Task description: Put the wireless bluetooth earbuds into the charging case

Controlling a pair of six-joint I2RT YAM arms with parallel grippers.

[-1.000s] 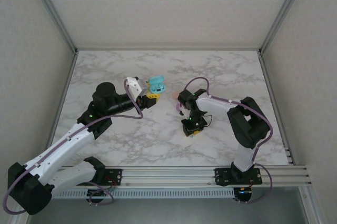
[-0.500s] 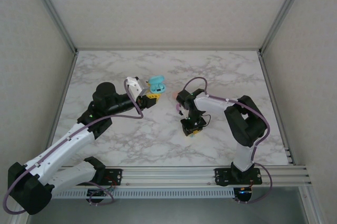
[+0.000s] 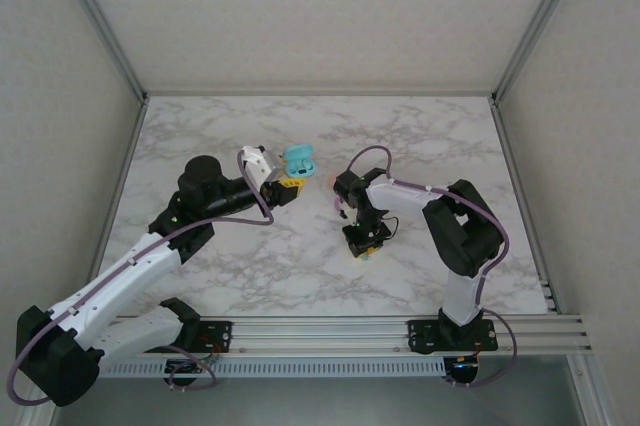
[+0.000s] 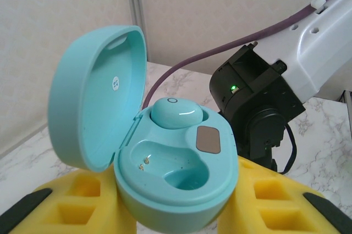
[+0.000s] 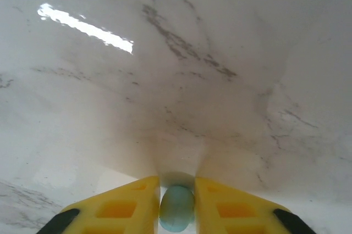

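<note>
My left gripper (image 4: 176,215) is shut on the base of the teal charging case (image 4: 176,176), which it holds with the lid tipped open to the left. One teal earbud (image 4: 176,112) sits in the case's far slot, and the near slot is bare, with its gold contacts showing. In the top view the case (image 3: 297,158) is at the table's middle, left of the right arm. My right gripper (image 5: 177,205) points down at the marble, its yellow fingers (image 5: 129,207) shut on a second teal earbud (image 5: 177,207). From above, that gripper (image 3: 365,244) is low over the table.
The marble table (image 3: 250,266) is walled on three sides. A small pink item (image 3: 330,179) lies between the case and the right arm's wrist. The right arm's black wrist (image 4: 258,107) is to the right of the open case.
The right gripper's fingers have drawn together on the teal earbud, and that arm has shifted slightly left. The left arm and the case have not moved.
</note>
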